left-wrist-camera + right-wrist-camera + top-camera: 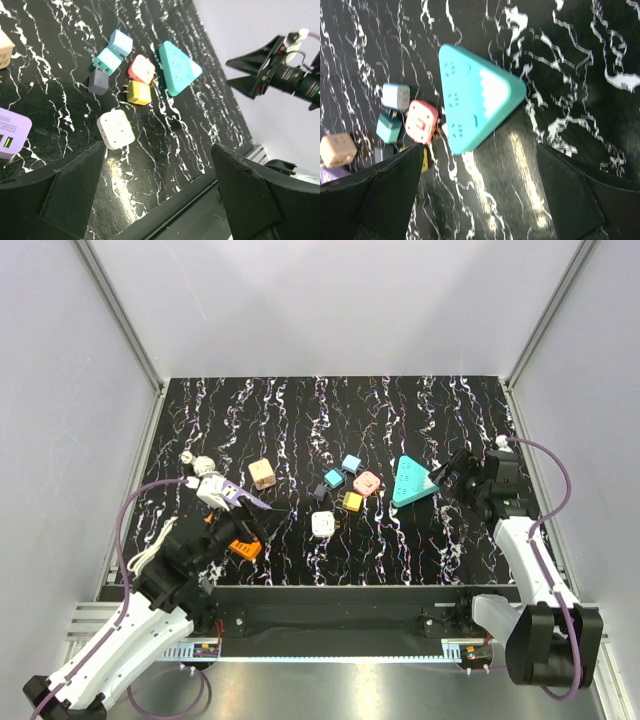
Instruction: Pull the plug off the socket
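Note:
A teal triangular socket block (412, 481) lies on the black marbled table, right of centre; it also shows in the right wrist view (470, 97) and the left wrist view (177, 67). A pink plug (367, 482) lies a little left of it, with a gap between; it is not plugged in. My right gripper (452, 476) is open and empty just right of the socket (480, 160). My left gripper (252, 525) is open and empty at the front left (157, 165), well short of the socket.
Loose plugs cluster left of the socket: yellow (352, 501), white (322, 524), teal (334, 478), light blue (351, 463), grey (321, 492). A beige cube (262, 474), a purple power strip (232, 495) and an orange piece (245, 548) lie near the left arm. White walls surround the table.

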